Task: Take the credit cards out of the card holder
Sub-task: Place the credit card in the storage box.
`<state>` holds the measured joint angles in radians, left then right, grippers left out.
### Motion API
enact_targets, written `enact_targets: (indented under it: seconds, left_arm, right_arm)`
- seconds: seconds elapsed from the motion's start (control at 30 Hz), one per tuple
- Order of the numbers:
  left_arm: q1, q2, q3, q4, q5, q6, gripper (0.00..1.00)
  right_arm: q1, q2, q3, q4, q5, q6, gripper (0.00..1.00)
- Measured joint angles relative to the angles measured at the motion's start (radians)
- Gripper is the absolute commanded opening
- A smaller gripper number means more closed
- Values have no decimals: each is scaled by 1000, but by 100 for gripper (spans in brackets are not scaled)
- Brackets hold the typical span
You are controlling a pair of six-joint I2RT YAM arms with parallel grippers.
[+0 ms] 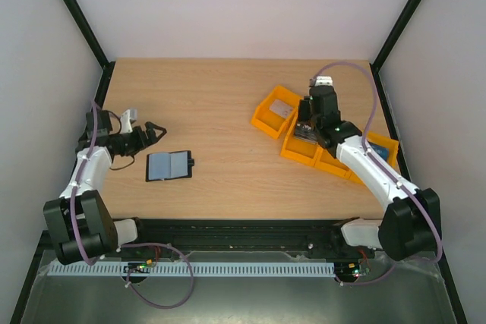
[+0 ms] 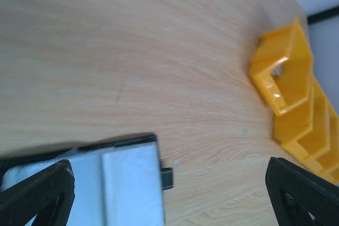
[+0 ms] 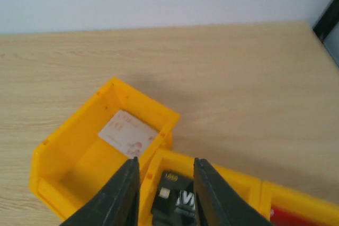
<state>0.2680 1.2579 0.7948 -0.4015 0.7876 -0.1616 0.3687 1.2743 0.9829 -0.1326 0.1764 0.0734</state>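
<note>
The card holder [image 1: 168, 165] lies open on the wood at the left, pale blue-grey pockets up and its tab pointing right; it fills the lower left of the left wrist view [image 2: 127, 183]. My left gripper [image 1: 157, 133] [image 2: 168, 163] hovers just behind it, open and empty. Above the orange bins at the right, my right gripper [image 1: 306, 130] [image 3: 166, 161] stands with its jaws partly apart. Under them a black credit card [image 3: 172, 199] rests in a bin, not gripped. A pale card [image 3: 128, 132] [image 1: 283, 108] lies in the neighbouring bin. A red card edge [image 3: 286, 218] shows further right.
One orange bin [image 1: 267, 121] stands askew beside a row of joined orange bins [image 1: 298, 155] at the right; the left wrist view catches them too [image 2: 286, 72]. A blue item [image 1: 377, 147] lies in the end bin. Black frame posts and pale walls ring the table.
</note>
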Motion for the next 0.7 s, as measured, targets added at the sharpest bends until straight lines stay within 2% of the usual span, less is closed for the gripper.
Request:
enact_targets:
  seconds: [0.1, 0.23, 0.43, 0.7]
  left_arm:
    - [36, -6, -86, 53, -32, -73, 99]
    - [40, -6, -138, 84, -58, -140, 99]
    - [54, -6, -140, 130, -63, -177, 99]
    - [58, -6, -140, 149, -63, -189, 99]
  right_arm:
    - [0, 31, -32, -42, 6, 229, 11]
    - [-1, 109, -72, -105, -42, 383, 7]
    - [-8, 139, -200, -105, -171, 497, 2]
    - [-40, 314, -192, -27, -249, 539, 2]
